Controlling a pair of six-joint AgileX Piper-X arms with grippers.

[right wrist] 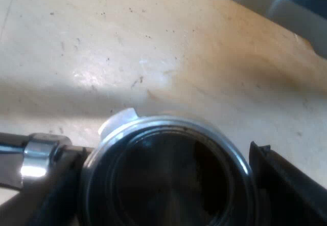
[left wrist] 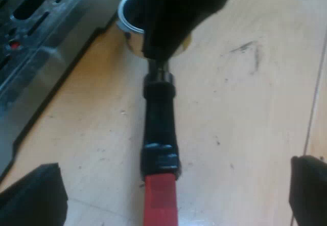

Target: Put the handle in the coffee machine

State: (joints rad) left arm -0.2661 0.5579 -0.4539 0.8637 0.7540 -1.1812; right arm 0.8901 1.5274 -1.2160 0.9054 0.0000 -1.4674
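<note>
Beside the coffee machine (left wrist: 46,42), the holder (left wrist: 159,118) is seen lying on the tabletop (left wrist: 245,108). The left claw (left wrist: 176,177) is held wide astride its red end (left wrist: 161,205); the grip of the right claw (right wrist: 161,177) cannot be told. The red end should be clamped squarely.

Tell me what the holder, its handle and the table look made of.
The holder has a shiny metal cup, its rim glinting. Its handle looks like glossy black plastic with a red end. The table seems pale wood, scuffed.
</note>
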